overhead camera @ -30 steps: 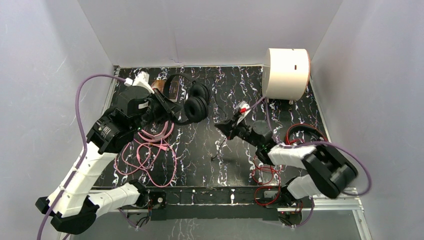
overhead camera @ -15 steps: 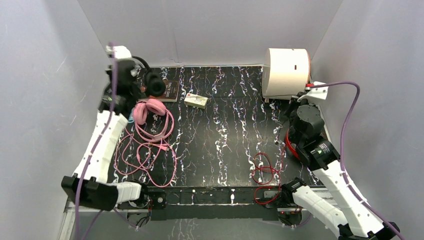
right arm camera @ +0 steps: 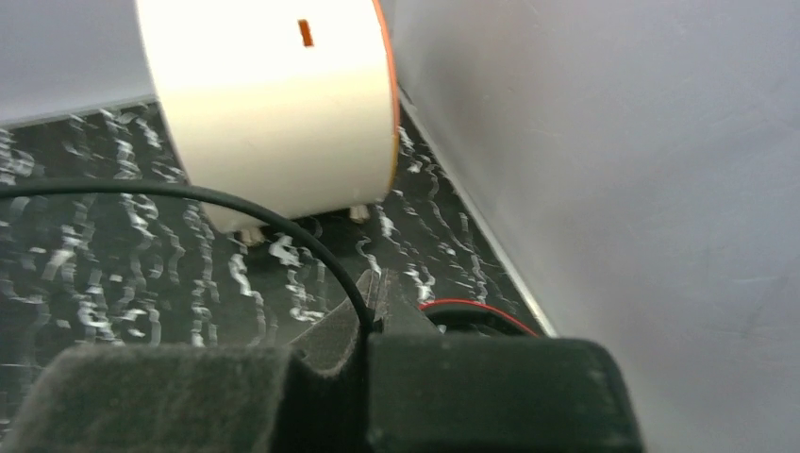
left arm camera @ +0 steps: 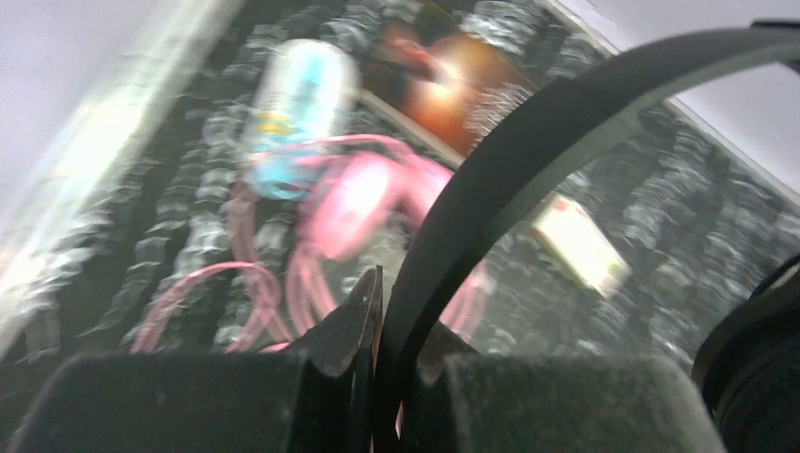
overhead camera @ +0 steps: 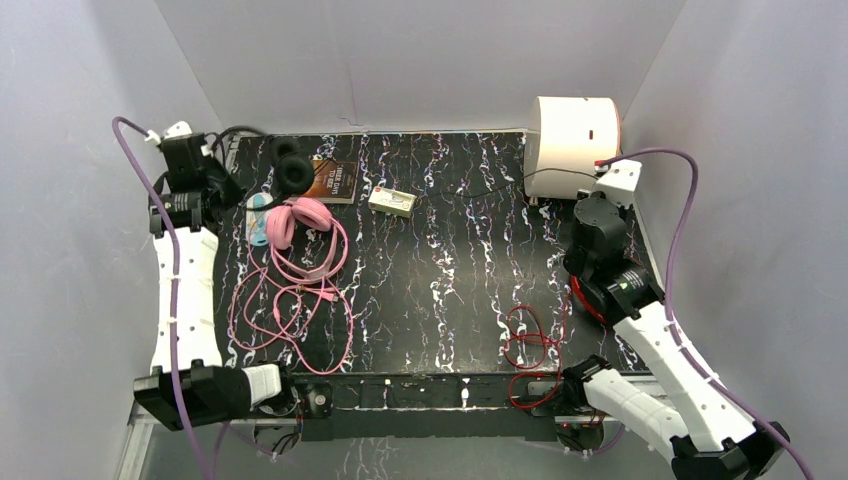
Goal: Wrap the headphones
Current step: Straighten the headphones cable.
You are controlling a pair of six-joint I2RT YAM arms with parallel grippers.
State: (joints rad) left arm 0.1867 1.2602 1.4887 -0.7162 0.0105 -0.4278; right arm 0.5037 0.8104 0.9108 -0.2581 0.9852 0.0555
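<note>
The black headphones (overhead camera: 291, 172) sit at the back left, ear cups beside the book. My left gripper (overhead camera: 222, 180) is shut on their black headband (left arm camera: 491, 189). Their thin black cable (overhead camera: 480, 190) runs across the table to my right gripper (overhead camera: 592, 192), which is shut on it (right arm camera: 189, 193) in front of the white cylinder. The pink headphones (overhead camera: 290, 220) lie below the black ones, with their pink cable (overhead camera: 290, 300) in loose loops. The red headphones (overhead camera: 584, 292) are mostly hidden under my right arm. Their red cable (overhead camera: 530, 340) lies near the front edge.
A white cylinder (overhead camera: 572, 145) stands at the back right. A brown book (overhead camera: 335, 180), a small pale box (overhead camera: 392, 202) and a light blue tube (overhead camera: 258, 218) lie at the back left. Grey walls close in on both sides.
Both arms swung apart from the middle. The left carried the black headphones to the back left corner; the right drew the black cable out to the right.
</note>
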